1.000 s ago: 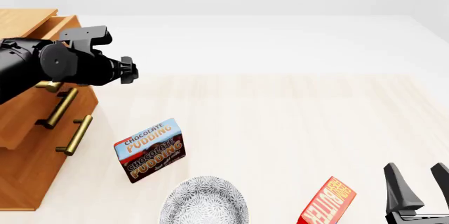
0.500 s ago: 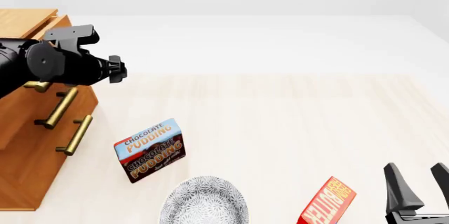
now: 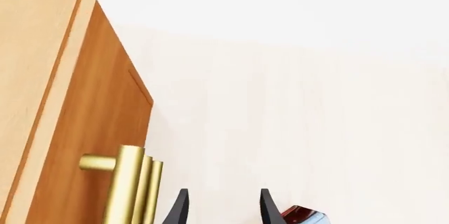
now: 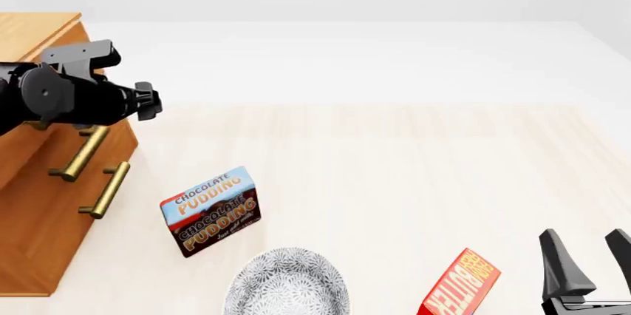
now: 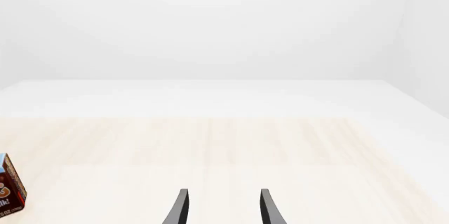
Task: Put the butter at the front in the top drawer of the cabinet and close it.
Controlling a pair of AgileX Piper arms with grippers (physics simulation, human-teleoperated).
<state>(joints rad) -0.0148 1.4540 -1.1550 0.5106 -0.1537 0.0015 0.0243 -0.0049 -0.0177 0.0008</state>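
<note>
The butter (image 4: 460,285), a red box with orange lettering, lies on the table at the very front, just left of my right gripper (image 4: 592,265), which stands open and empty. The cabinet (image 4: 40,204) stands at the far left. My left arm covers the top drawer's front in the front view; no drawer juts out past the cabinet top. In the left wrist view my left gripper (image 3: 223,211) is open and empty beside the brass handles (image 3: 130,184) on the cabinet face (image 3: 91,113). I cannot see inside the drawer.
A blue-brown chocolate pudding box (image 4: 210,212) lies left of centre, also at the edge of the right wrist view (image 5: 10,188). A patterned grey bowl (image 4: 286,287) sits at the front. Two lower brass handles (image 4: 105,189) stick out from the cabinet.
My left arm has moved left toward the cabinet, and the top drawer that jutted out has slid in flush. The right arm and the boxes have not moved.
</note>
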